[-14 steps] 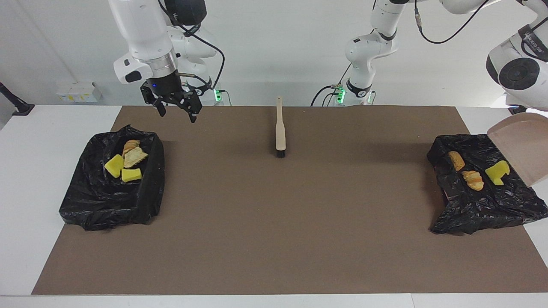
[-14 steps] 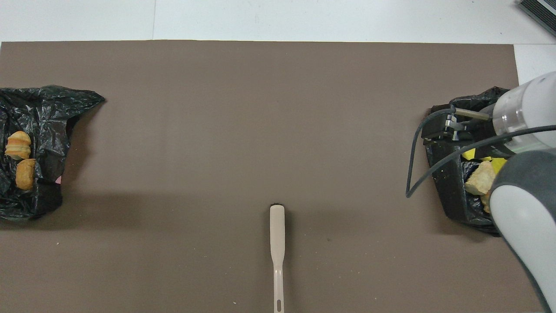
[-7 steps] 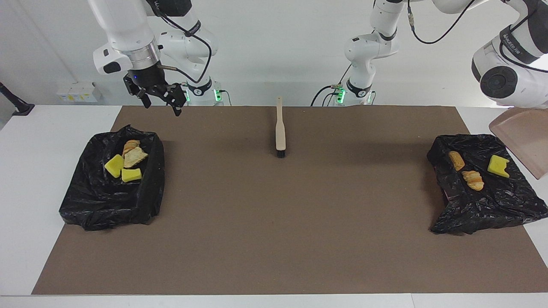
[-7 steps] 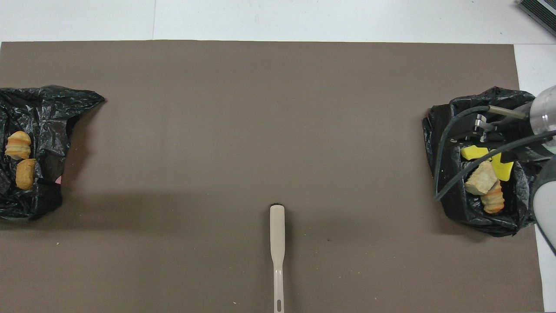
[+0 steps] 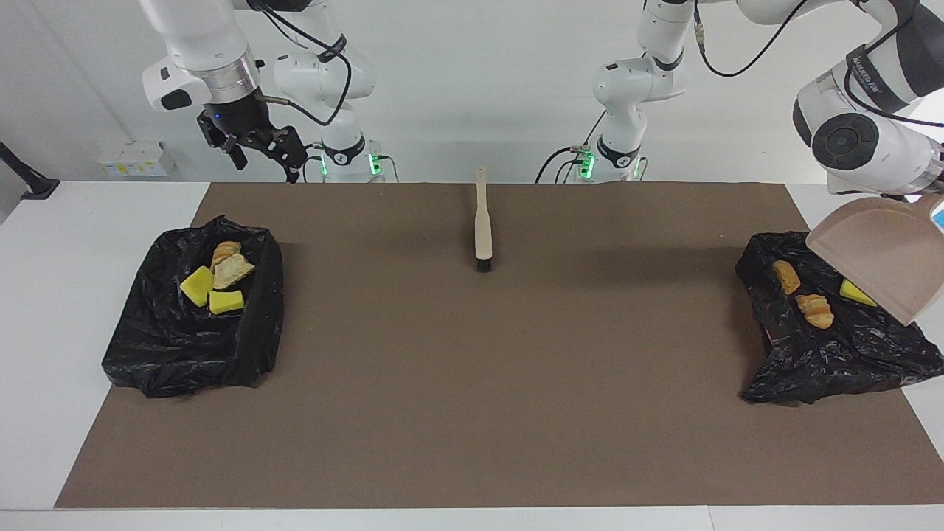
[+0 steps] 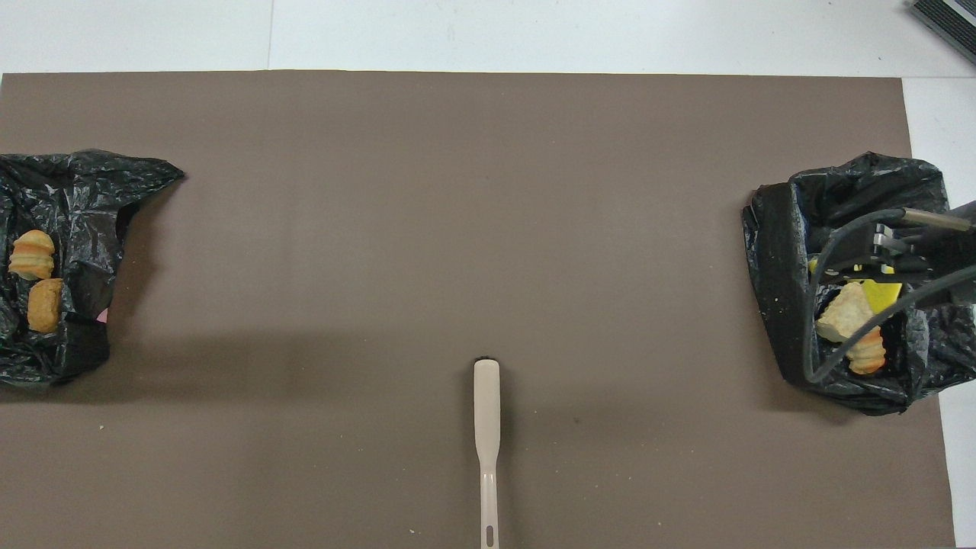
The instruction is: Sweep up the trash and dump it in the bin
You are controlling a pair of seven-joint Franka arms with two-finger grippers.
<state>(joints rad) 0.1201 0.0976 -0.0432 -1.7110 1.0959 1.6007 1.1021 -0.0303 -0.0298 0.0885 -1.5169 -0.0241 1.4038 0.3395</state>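
Observation:
All the trash lies in two black-bagged bins. The bin at the right arm's end [image 5: 192, 332] holds two yellow sponges [image 5: 197, 285] and two bread pieces [image 5: 232, 271]. The bin at the left arm's end [image 5: 826, 354] holds two pastries [image 5: 815, 310] and a yellow sponge [image 5: 855, 293], partly hidden by the dustpan. My left gripper [image 5: 936, 206], at the view's edge, holds the beige dustpan [image 5: 877, 254] tilted over that bin. My right gripper [image 5: 265, 166] is open and empty, high over its bin; it also shows in the overhead view [image 6: 877, 252].
The beige brush [image 5: 483, 221] lies on the brown mat [image 5: 472, 383] midway between the arms, close to the robots, bristles pointing away from them; it also shows in the overhead view [image 6: 486, 427]. Both bins sit at the mat's ends.
My right gripper has risen and drawn back toward its end of the table. The yellow sponge has settled in the left arm's bin. The dustpan swung out, then back over that bin.

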